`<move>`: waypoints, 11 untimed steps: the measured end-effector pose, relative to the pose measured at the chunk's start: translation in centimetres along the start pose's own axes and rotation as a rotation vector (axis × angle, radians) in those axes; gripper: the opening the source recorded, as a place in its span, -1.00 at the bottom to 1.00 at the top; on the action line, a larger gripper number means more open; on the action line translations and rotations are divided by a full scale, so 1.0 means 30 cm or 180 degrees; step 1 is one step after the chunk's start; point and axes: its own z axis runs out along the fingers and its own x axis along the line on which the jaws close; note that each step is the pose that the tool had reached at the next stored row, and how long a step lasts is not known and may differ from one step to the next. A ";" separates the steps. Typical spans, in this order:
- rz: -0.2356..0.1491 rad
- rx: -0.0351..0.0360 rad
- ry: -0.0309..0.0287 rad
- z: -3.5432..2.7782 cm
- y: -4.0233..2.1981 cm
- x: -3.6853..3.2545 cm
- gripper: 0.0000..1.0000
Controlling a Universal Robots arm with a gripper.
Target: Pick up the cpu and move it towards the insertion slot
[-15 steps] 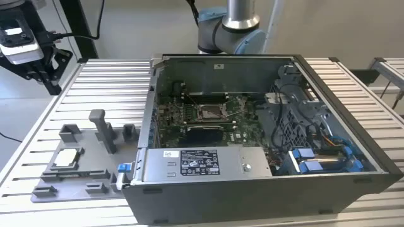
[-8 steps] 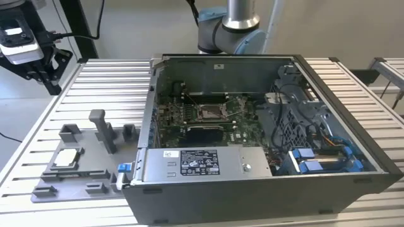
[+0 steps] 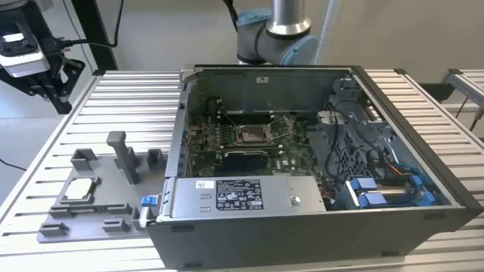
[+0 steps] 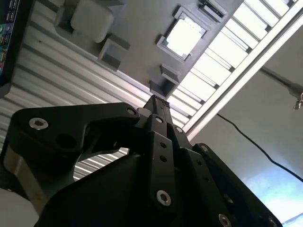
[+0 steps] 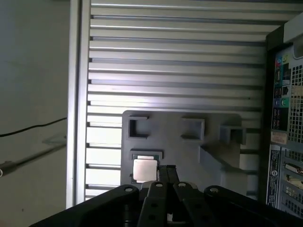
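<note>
Gripper (image 3: 54, 102) hangs closed and empty, pointing downward, high and well apart from the cpu (image 3: 79, 190).

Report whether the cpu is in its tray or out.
In. The cpu lies flat in a recess of the grey tray; the end effector is shut and holds nothing.

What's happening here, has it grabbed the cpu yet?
Not yet. The cpu lies in its pocket on the grey tray, which sits on the slatted table to the exterior view's left of the open computer case. The arm's claw hangs at the exterior view's upper left, clear of the tray, shut and holding nothing. The insertion slot is inside the case on the green board, well away from the claw.
</note>
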 end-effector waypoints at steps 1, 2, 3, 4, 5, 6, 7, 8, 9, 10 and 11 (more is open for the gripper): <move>0.0000 0.0000 -0.0001 0.000 -0.001 0.006 -1.00; 0.0000 0.0000 -0.0004 0.000 -0.003 0.011 -1.00; -0.0001 0.0000 -0.0006 0.000 -0.008 0.016 -1.00; -0.0001 0.0000 -0.0008 -0.001 -0.015 0.021 -1.00; 0.0000 0.0000 -0.0008 -0.001 -0.025 0.024 -1.00; 0.0000 0.0000 -0.0008 -0.001 -0.036 0.027 -1.00; -0.0001 0.0000 -0.0008 -0.002 -0.046 0.030 -1.00; -0.0001 0.0000 -0.0008 -0.002 -0.054 0.035 -1.00; 0.0000 0.0000 -0.0009 -0.002 -0.059 0.039 -1.00; 0.0000 0.0000 -0.0008 -0.002 -0.062 0.042 -1.00; 0.0000 0.0000 -0.0008 -0.002 -0.063 0.043 -1.00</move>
